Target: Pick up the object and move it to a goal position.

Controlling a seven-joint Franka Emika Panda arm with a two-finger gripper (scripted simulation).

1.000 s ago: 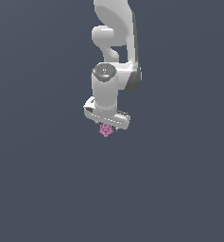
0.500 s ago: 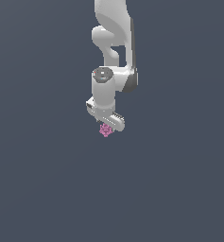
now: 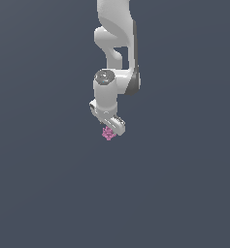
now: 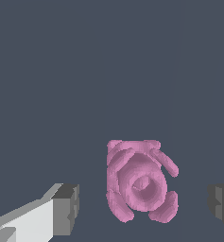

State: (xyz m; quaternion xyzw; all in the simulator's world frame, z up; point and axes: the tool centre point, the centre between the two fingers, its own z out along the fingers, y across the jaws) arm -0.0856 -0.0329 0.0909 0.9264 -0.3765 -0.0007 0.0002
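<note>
Right now I read this as the approach, just short of the grasp: my gripper (image 4: pixel 142 205) sits spread wide, holding nothing, with the object (image 4: pixel 141 182) lying between the two fingers and clear of both. In the wrist view one dark pad (image 4: pixel 67 202) stands off to one side of the pink lump and the other pad shows only at the frame edge, with bare floor in both gaps. I judge the next move to be a small descent if any is left, then closing the fingers evenly on the knobbly body; its lumpy shape may let it roll or twist as the pads meet it, so I would close slowly.

From the exterior view I get the arm (image 3: pixel 114 53) hanging straight down with the gripper (image 3: pixel 108 127) right over the object (image 3: pixel 108 133), but not the finger gap. Only the wrist view shows that opening. Neither shows any goal marker, so I cannot tell where the carry should end.
</note>
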